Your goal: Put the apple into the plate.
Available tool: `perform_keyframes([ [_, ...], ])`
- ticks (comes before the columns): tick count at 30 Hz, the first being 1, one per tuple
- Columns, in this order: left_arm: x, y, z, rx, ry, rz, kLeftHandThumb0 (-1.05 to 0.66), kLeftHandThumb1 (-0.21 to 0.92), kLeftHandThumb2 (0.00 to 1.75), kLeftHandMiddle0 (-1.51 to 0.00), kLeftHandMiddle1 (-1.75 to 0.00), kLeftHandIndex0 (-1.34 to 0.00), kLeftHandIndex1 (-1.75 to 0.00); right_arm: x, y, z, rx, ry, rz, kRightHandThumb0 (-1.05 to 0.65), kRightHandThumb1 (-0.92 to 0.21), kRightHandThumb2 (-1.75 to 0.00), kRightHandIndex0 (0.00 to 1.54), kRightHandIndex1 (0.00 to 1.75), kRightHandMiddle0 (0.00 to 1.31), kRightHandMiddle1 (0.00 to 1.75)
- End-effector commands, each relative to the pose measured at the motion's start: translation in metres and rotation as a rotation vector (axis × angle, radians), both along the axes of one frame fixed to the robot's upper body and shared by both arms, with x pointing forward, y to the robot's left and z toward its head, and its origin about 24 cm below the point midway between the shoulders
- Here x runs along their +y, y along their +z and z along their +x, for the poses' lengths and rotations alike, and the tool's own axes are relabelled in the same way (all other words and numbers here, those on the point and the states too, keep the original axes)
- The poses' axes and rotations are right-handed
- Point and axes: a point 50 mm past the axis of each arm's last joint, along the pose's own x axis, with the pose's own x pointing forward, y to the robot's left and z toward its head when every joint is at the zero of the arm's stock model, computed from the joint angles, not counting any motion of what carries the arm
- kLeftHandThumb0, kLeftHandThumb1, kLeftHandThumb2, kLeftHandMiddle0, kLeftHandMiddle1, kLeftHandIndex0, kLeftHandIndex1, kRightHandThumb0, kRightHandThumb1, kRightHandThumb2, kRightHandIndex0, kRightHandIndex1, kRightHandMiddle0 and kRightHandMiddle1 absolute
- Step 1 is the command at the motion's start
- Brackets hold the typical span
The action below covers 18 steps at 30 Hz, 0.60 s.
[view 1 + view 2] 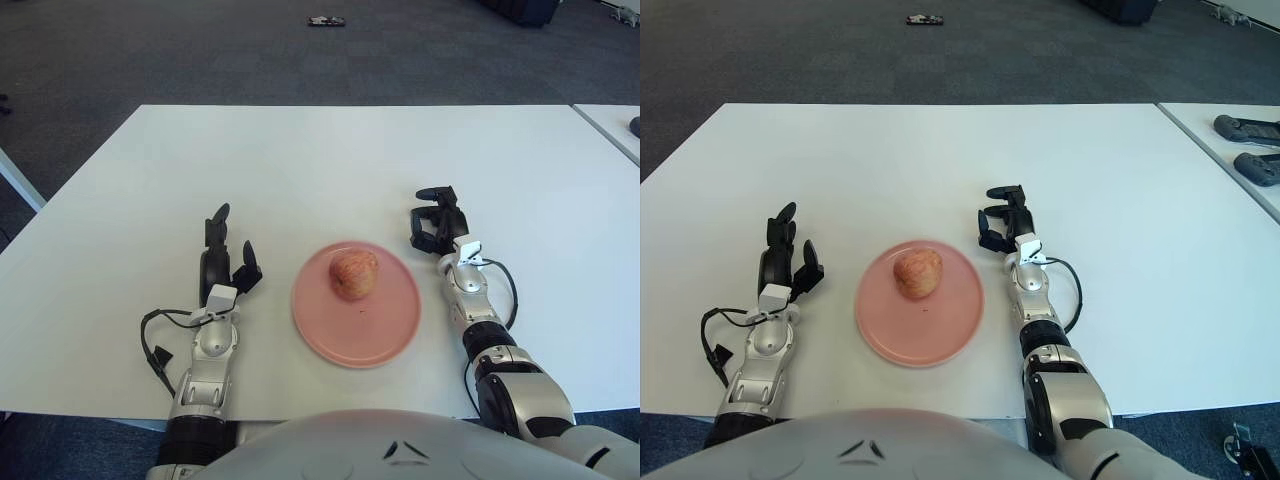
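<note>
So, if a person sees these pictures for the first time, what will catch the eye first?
First the pink plate near the front edge of the white table, with the apple lying in its far half. Next, the two robot hands flanking it: the left hand to the plate's left with fingers open, and the right hand just beyond the plate's right rim, fingers curled and holding nothing.
</note>
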Motion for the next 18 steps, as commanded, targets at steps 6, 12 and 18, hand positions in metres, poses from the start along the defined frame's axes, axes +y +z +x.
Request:
perform_keyframes([
  [6, 0.0021, 0.0017, 0.0018, -0.006, -0.001, 0.001, -0.84, 0.92, 0.95, -0.22, -0.13, 0.00, -0.57, 0.0014, -0.0023, -0.0006, 0.015, -0.024, 0.012, -0.34, -0.89, -0.55, 0.21, 1.38, 0.18, 1.74],
  [12, 0.0026, 0.0016, 0.0028, -0.007, -0.001, -0.001, -0.84, 0.92, 0.95, -0.22, -0.13, 0.00, -0.57, 0.0017, -0.0025, -0.0005, 0.017, -0.033, 0.014, -0.35, -0.92, -0.51, 0.20, 1.29, 0.20, 1.74],
  [18, 0.0030, 0.0016, 0.0038, -0.009, 0.001, -0.001, -0.83, 0.92, 0.94, -0.21, -0.13, 0.00, -0.57, 0.0017, -0.0024, -0.0001, 0.020, -0.042, 0.023, -0.35, -0.92, -0.50, 0.19, 1.27, 0.20, 1.74],
])
